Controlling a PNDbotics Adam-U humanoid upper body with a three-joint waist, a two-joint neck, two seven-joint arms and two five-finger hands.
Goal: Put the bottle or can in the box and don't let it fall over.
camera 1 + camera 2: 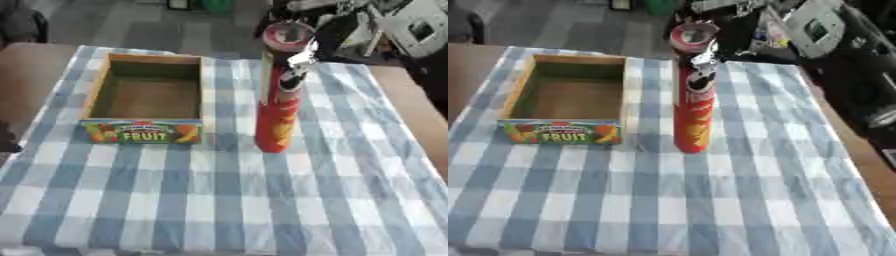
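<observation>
Left eye view shows the can (pixel 278 100) held upright just above the table (pixel 219 200), just right of the box (pixel 147 97) and outside it — so the placing is not yet done. The right hand (pixel 297 67) comes in from the upper right with fingers curled round the can's upper part; no left hand shows. What remains, I judge: carry left, set down upright. A blue-and-white checked cloth (pixel 710 200) covers the table; grey floor and dark clutter lie beyond the far edge.
</observation>
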